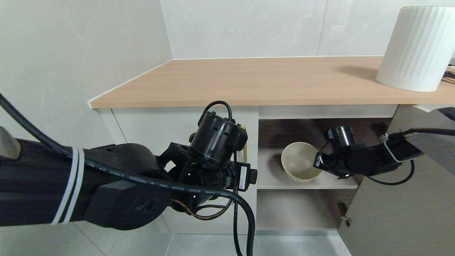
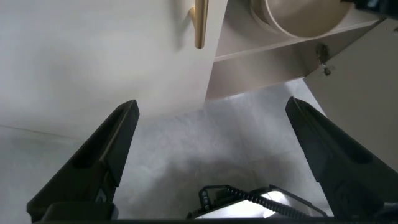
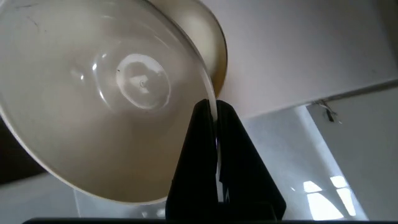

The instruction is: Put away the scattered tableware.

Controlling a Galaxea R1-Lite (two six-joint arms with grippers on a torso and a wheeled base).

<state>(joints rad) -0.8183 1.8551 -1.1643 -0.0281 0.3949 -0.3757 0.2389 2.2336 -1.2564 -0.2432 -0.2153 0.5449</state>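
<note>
the left gripper [image 2: 211, 106] hangs at the left, in front of a closed white cabinet door [image 1: 177, 128] and above a grey tiled floor [image 2: 236, 143]. its two black fingers [image 2: 106, 155] are spread wide apart and nothing sits between them. a slim brass bar handle [image 2: 199, 25] runs along the edge of that closed door, just beside the gripper.

above the cabinets lies a long light wooden countertop [image 1: 249, 81].

to the right of the closed door the cabinet stands open, showing a white inner shelf [image 1: 277, 181]. a pale cream round bowl [image 1: 298, 161] is in this compartment at the level of the shelf, tilted a little toward the front with its hollow facing up. whether its lower edge rests on the shelf cannot be told.

the right gripper [image 3: 214, 109] reaches into the compartment from the right and is clamped on the bowl's rim, one finger inside and one outside.

further right, the open grey cabinet door [image 1: 401, 213] swings outward. on the countertop's far right end stands a tall white ribbed container [image 1: 416, 49].
</note>
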